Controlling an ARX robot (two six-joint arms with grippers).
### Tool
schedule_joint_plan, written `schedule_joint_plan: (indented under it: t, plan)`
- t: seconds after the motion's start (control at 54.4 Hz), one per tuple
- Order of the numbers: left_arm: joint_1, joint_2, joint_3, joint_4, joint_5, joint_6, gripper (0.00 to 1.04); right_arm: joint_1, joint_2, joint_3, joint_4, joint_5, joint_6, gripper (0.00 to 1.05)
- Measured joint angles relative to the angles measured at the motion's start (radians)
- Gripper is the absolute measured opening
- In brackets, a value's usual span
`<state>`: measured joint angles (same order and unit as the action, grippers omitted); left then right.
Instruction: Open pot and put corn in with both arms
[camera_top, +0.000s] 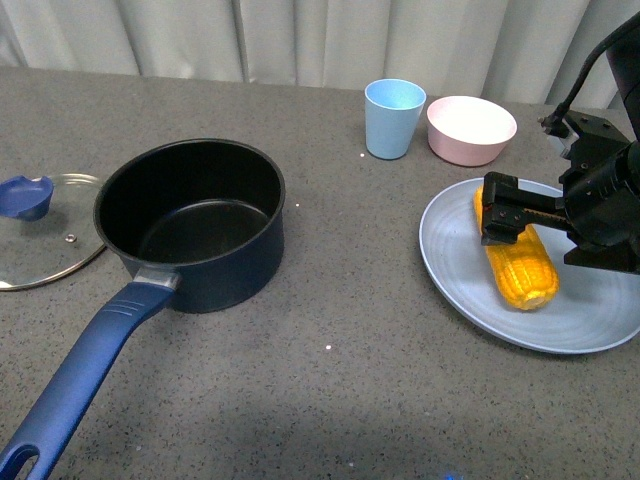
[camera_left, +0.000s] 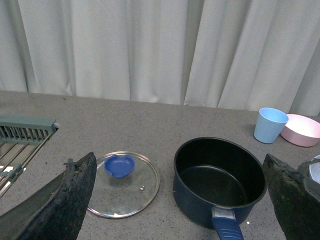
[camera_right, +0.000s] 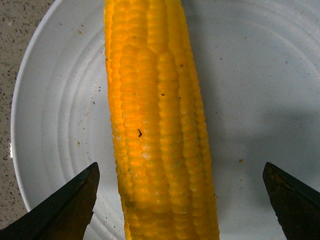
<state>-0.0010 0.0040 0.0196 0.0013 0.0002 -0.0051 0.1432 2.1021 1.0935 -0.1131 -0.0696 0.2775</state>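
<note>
Hovering over the corn (camera_top: 522, 268) on its blue plate (camera_top: 452, 250), right hand (camera_top: 500, 212) spread, jaws astride the cob — not yet pinching. Best to lower squarely, close mid-length so it won't pivot. Pot (camera_top: 235, 265) sits open, well left; lid (camera_top: 45, 250) beside it on the worktop (camera_top: 380, 400).

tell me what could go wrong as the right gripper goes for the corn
The corn lies nearer one finger of the open right gripper, so closing may roll it across the smooth plate. Gripped off-centre, it could tilt and catch the rim of the pot on the way in.
</note>
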Motion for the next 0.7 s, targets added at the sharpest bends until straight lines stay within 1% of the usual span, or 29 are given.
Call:
schedule_joint_plan:
  t: [0.092,0.129,0.184,0.423,0.552,0.607,0.662,0.699]
  plan:
    - [0.0,0.0,0.0,0.0,0.0,0.0,0.98,0.003,0.008,0.005,-0.006,0.003,0.0,0.96]
    - [0.0,0.0,0.0,0.0,0.0,0.0,0.98,0.003,0.01,0.005,-0.006,0.004,0.001,0.94]
    - [0.0,0.0,0.0,0.0,0.0,0.0,0.98,0.003,0.011,0.005,-0.007,0.003,0.0,0.87]
    - [0.0,0.0,0.0,0.0,0.0,0.0,0.98,0.002,0.013,0.005,-0.01,-0.018,0.005,0.52]
    - [0.0,0.0,0.0,0.0,0.0,0.0,0.98,0.0,0.005,0.0,0.013,-0.038,0.007,0.37]
    - [0.0,0.0,0.0,0.0,0.0,0.0,0.98,-0.005,-0.021,-0.018,0.029,-0.082,0.01,0.32]
    - [0.0,0.0,0.0,0.0,0.0,0.0,0.98,-0.013,-0.089,-0.062,0.06,-0.198,0.04,0.27]
    - [0.0,0.0,0.0,0.0,0.0,0.0,0.98,-0.018,-0.155,-0.097,0.098,-0.297,0.08,0.24]
